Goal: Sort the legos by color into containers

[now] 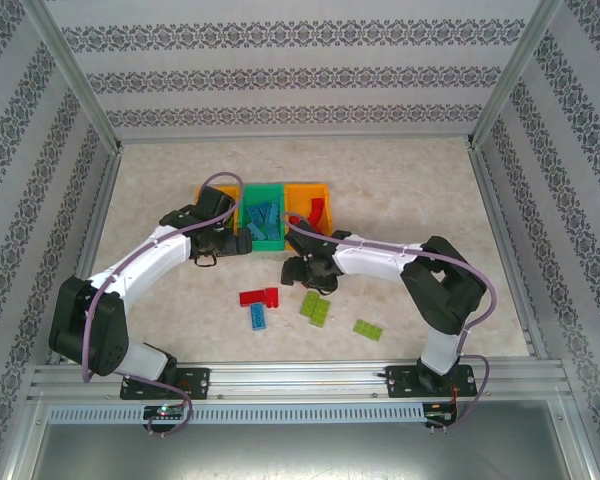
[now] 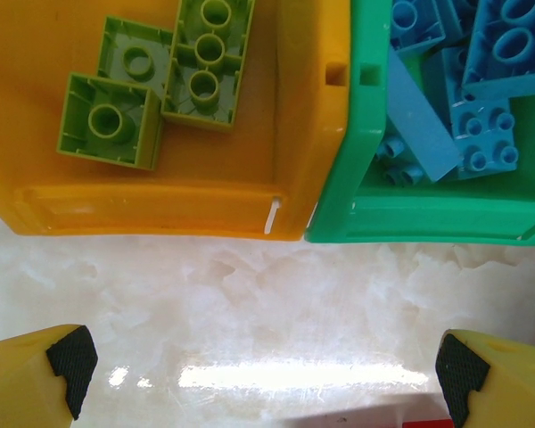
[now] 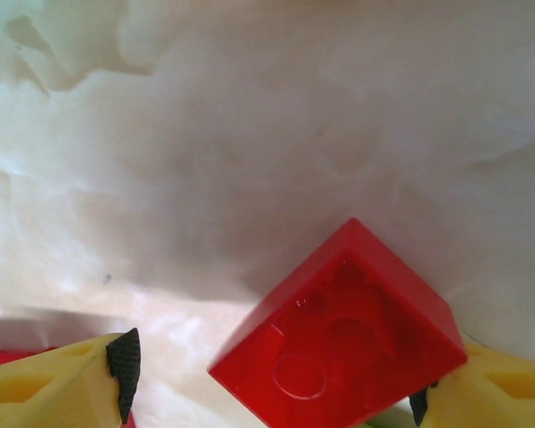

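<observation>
red lego (image 3: 339, 334) against one side of loosely parted right tool (image 3: 272, 394)

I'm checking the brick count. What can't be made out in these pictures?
Top view: left orange bin contents, under the left arm.
Left wrist view: green bin far end, past the top edge.
Right wrist view: red brick lower part, past the bottom edge.

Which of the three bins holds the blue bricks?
The green middle bin; the orange bin on its left holds lime bricks, the right orange bin red bricks.
</observation>
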Robot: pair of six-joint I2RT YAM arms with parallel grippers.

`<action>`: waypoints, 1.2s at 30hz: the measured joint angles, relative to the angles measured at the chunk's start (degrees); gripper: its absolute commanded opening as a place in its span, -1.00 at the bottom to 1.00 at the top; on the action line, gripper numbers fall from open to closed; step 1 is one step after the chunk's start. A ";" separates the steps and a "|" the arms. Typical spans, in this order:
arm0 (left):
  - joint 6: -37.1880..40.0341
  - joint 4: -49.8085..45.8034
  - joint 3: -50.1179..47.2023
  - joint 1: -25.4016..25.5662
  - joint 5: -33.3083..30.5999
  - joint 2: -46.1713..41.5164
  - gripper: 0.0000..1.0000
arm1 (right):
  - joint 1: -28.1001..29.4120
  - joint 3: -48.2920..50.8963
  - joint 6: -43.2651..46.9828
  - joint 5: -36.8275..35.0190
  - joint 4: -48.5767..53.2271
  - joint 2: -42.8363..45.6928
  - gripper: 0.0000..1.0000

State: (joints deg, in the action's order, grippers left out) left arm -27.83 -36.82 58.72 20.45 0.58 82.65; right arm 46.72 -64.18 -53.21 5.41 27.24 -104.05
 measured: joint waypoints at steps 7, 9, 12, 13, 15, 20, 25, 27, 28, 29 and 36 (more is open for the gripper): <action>0.02 0.02 -0.11 0.00 -0.42 -0.33 0.99 | -0.11 -3.39 0.98 -1.09 0.85 -3.04 0.35; 0.07 0.02 -0.11 0.00 -0.61 -0.33 0.99 | -0.11 -4.24 1.46 -1.60 2.10 -3.65 0.27; 0.20 0.02 -0.31 -0.07 -0.81 -0.33 0.99 | -0.11 -6.51 3.37 -2.71 4.13 -4.90 0.05; 0.20 0.04 -0.44 -0.11 -0.83 -0.33 0.99 | -0.11 -7.39 4.00 -3.19 4.85 -5.35 -0.05; 0.20 0.02 -0.76 -0.22 -0.85 -0.33 0.99 | -0.11 -8.63 5.09 -4.24 5.95 -6.16 -0.25; 0.22 0.02 -0.85 -0.28 -1.07 -0.33 0.99 | -0.11 -9.09 7.82 -6.36 7.45 -5.92 -0.38; 0.42 0.02 -0.94 -0.28 -1.07 -0.42 0.99 | -1.68 -9.01 10.49 -8.24 8.61 -1.90 -0.37; 0.48 0.00 -1.31 -0.28 -1.03 -0.79 0.99 | -3.39 -9.22 11.80 -9.33 8.63 1.46 -0.35; 0.59 0.02 -1.60 -0.28 -1.01 -1.09 0.99 | -4.39 -9.64 12.44 -9.88 8.68 2.84 -0.35; 0.61 0.02 -2.01 -0.28 -0.83 -1.49 0.99 | -5.49 -10.45 13.09 -10.43 8.76 3.91 -0.35; 0.55 0.28 -6.08 0.55 2.86 -3.37 0.99 | -12.31 -19.37 17.86 -10.95 8.31 0.76 -0.26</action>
State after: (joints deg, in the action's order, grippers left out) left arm -27.29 -36.53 52.64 20.99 3.44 79.29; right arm 34.41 -83.55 -35.35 -5.54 35.55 -103.28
